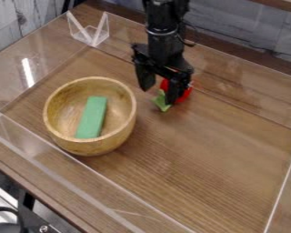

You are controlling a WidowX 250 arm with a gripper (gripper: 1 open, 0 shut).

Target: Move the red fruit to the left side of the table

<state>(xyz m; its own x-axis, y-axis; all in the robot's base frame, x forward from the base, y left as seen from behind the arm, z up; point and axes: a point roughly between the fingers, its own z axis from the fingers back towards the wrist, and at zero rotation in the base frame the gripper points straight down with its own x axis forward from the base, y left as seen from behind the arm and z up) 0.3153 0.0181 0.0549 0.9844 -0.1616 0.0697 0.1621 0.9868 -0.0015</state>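
Observation:
The red fruit is a small matte strawberry toy with a green leafy cap, lying on the brown wood-grain table right of centre. My black gripper points straight down over it, its two fingers spread open, one finger left of the fruit and the other partly covering it. The fruit rests on the tabletop and shows red and green between and beside the fingers. Whether the fingers touch it I cannot tell.
A round wooden bowl holding a flat green block stands on the left. Low clear acrylic walls border the tabletop, with a clear folded piece at the back left corner.

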